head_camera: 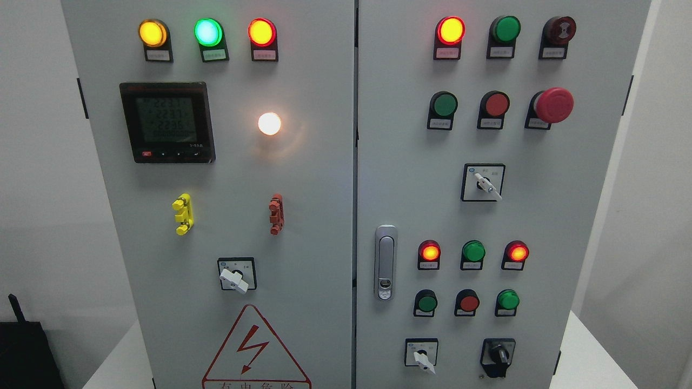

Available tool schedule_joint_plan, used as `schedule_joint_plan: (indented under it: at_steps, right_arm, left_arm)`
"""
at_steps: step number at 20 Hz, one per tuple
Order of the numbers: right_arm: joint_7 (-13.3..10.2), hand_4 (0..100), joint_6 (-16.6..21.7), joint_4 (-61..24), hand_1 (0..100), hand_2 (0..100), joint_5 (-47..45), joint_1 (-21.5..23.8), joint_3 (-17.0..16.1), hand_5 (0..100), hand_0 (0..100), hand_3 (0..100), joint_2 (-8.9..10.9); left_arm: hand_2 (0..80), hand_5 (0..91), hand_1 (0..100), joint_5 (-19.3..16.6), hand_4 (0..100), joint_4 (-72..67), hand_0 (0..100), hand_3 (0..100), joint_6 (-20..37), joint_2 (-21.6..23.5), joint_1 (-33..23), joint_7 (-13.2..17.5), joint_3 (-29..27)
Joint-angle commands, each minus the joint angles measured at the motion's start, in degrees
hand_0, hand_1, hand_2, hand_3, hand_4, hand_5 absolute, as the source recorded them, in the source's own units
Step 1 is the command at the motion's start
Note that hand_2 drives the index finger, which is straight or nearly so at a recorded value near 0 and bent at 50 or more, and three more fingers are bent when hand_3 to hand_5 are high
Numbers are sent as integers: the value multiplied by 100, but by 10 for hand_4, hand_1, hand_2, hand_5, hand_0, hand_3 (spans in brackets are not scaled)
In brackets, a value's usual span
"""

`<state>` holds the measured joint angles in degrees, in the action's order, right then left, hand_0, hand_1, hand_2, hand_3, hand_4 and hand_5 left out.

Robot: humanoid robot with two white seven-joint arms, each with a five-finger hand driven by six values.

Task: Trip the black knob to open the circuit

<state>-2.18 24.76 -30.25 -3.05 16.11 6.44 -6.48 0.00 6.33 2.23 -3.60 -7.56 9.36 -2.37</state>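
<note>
Neither of my hands shows in the head view, so I cannot tell whether their fingers are spread or curled; the reach has not begun as far as I can judge. The black knob (498, 354) sits at the bottom right of the right-hand door of the cabinet (324, 216), low on the panel, just right of a white-handled switch (422, 358) in the same row and below a row of three small buttons, the nearest being the green button (507, 300). The knob's grip looks to stand roughly upright in its black surround; its markings are too small to read. Plan as I judge it: bring the right hand in from the lower right, since the knob lies on that side and near the bottom edge of view. Approach square to the door, pinch the raised grip between thumb and fingers, then turn about the knob's own axis without pushing inward. Which direction trips it I cannot tell from here. Risks: brushing the white-handled switch or the buttons above, and my own hand hiding the knob once close. The door handle (385, 262) is well apart and no concern. Several lamps are lit, including the white lamp (269, 123) on the left door; a change there may confirm the trip.
</note>
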Motion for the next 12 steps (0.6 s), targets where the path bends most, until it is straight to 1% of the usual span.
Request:
schedule_joint_plan:
  at_steps: [1,2,3,5,6,11,12]
  right_arm:
    - [7,127,345,-964,0,0,6,102,138,0,0,159,15]
    - [16,171,406,-1035,0,0,6,120,147,26,0,208,24]
    - [16,243,485,-1096,0,0,6,129,165,91,0,273,24]
    - [16,285,644,-1176,0,0,33,120,174,133,0,306,24]
    - [16,298,644,-1307,0,0,59,120,147,162,0,328,32]
    - [16,352,583,-2211,0,0,68,173,60,233,0,378,76]
    - [16,365,583,-2396,0,0,77,181,-28,243,0,398,85]
  left_arm:
    - [0,0,389,-132,0,0,120,0,6,0,0,4,0]
    - [0,0,389,-132,0,0,120,0,6,0,0,4,0]
    - [0,0,389,-132,0,0,120,0,6,0,0,4,0]
    - [0,0,389,-132,0,0,120,0,6,0,0,4,0]
    - [0,0,389,-132,0,0,120,0,-3,0,0,4,0]
    - [0,0,389,-132,0,0,120,0,-3,0,0,4,0]
    - [0,0,389,-132,0,0,120,0,6,0,0,4,0]
